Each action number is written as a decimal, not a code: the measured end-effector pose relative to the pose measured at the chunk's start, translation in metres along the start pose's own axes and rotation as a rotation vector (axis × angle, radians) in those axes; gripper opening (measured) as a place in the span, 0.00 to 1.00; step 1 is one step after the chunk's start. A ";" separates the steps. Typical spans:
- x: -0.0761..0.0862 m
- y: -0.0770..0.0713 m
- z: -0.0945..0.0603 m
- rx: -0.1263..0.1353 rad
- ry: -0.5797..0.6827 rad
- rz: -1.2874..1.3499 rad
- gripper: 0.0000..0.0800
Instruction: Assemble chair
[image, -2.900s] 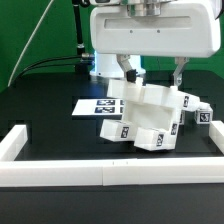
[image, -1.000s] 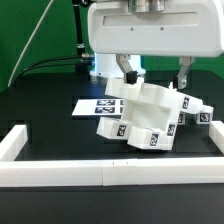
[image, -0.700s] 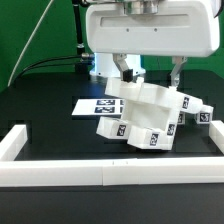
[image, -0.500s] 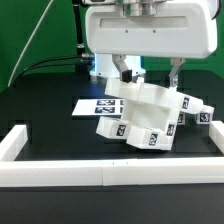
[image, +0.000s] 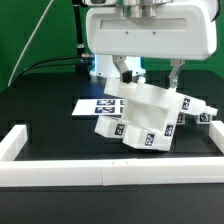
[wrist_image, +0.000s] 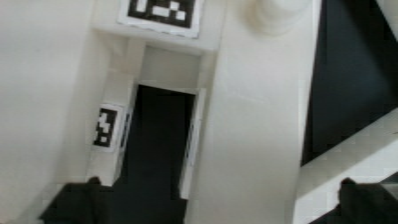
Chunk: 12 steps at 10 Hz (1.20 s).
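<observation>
Chair (image: 145, 118) rests tilted just beneath the tool (image: 153, 80), whose fingers stand spread wide, released, flanking its top.

The chair (image: 145, 118) blocks the table's (image: 50, 125) middle, right under the wide-spread gripper (image: 151, 75) — bare black surface lies free on the exterior view's left — the rail (image: 100, 174) walls off the front.

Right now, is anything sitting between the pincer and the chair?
Nothing visible. The open pincer hangs directly above the chair, close to its top part. The wrist view shows only the chair's white pieces between the fingertips.
</observation>
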<state>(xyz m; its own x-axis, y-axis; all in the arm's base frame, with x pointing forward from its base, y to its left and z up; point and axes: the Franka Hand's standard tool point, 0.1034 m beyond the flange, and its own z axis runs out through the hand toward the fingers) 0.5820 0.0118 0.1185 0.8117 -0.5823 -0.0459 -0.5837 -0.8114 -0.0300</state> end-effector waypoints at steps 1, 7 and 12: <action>0.000 0.000 0.000 0.000 0.000 0.000 0.81; -0.010 0.008 -0.018 -0.006 -0.047 0.044 0.81; -0.003 0.017 0.012 -0.020 -0.012 0.032 0.81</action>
<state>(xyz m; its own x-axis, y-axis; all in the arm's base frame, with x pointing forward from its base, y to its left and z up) 0.5693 0.0006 0.1066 0.7921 -0.6076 -0.0589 -0.6090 -0.7931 -0.0084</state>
